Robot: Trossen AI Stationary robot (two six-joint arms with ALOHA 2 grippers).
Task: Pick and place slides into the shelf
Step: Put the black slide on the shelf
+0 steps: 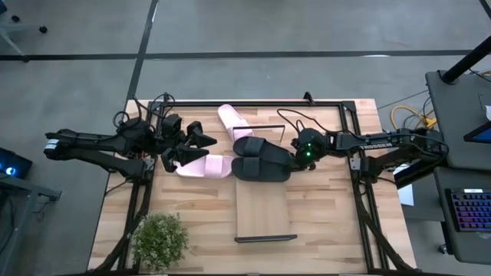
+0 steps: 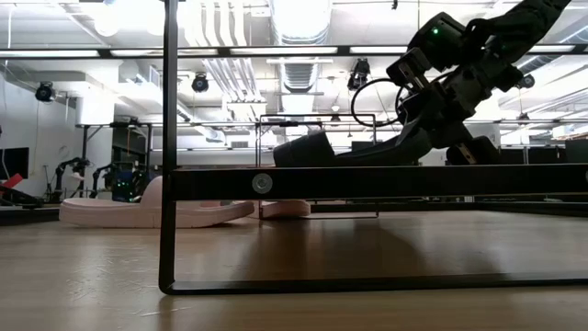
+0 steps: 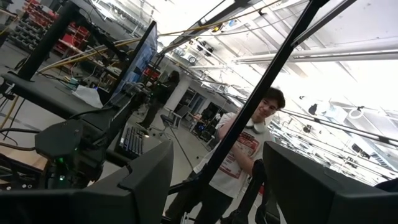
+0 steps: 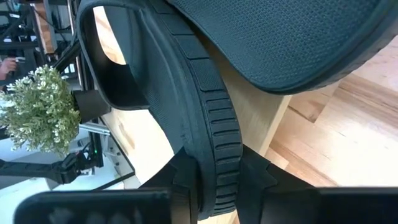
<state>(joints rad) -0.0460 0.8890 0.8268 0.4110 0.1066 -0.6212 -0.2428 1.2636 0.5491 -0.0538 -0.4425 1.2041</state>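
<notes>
Two black slides lie side by side on the shelf's (image 1: 265, 215) far part: one (image 1: 259, 146) behind the other (image 1: 261, 169). My right gripper (image 1: 294, 156) is at their right ends, shut on one of them. One pink slide (image 1: 232, 123) lies behind the black pair, on the table. The other pink slide (image 1: 205, 165) rests flat on the table, left of the shelf. My left gripper (image 1: 186, 147) is open over that slide's left end, tipped upward, and touches nothing that I can see. My right gripper (image 4: 217, 174) pinches a black slide by the ribbed side edge of its sole (image 4: 219, 134), one finger (image 4: 185, 180) on each face. The fingers slant down from the table's right, at the slide's end nearest that arm. The slide is over the shelf board.
A potted plant (image 1: 161, 239) stands at the table's near left corner. The table's black frame (image 1: 353, 153) runs along its edges. The shelf's near half is bare board. A person (image 3: 245, 146) stands in the room beyond the table.
</notes>
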